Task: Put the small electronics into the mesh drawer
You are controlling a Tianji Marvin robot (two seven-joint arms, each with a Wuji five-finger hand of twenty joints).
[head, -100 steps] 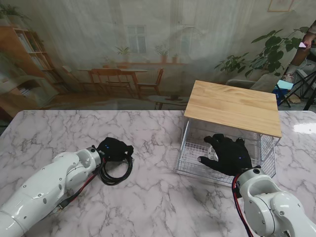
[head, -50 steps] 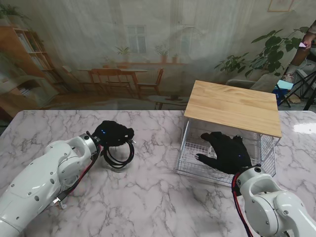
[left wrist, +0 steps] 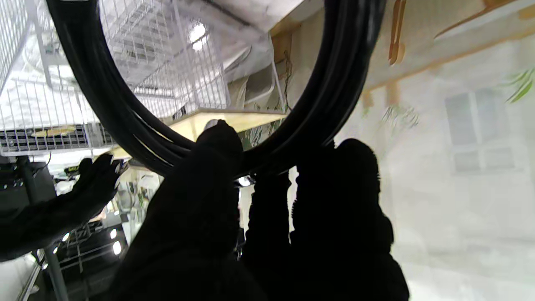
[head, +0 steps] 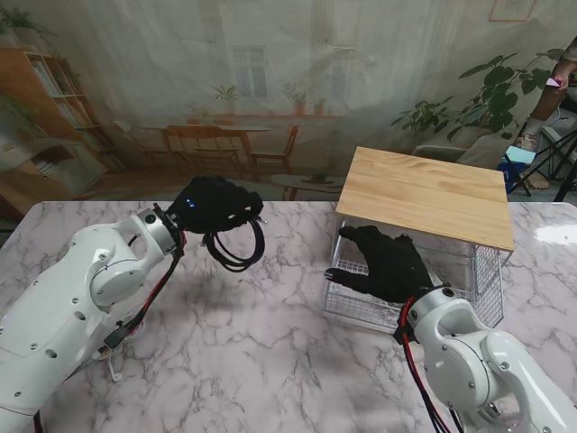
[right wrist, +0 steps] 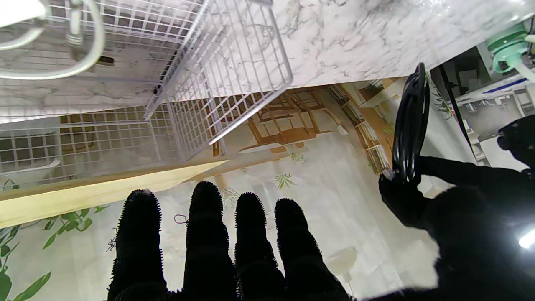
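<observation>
While the left hand [head: 215, 206] grasps the coiled black cable [head: 236, 245] and holds it clear of the marble tabletop [head: 270, 361], the loop hangs from its fingers [left wrist: 217, 146], well to the left of the mesh drawer [head: 356, 302]. Over that drawer's open front, under the wooden top [head: 424, 194], the right hand [head: 383, 263] hovers released, fingers [right wrist: 207, 217] spread, holding nothing.
</observation>
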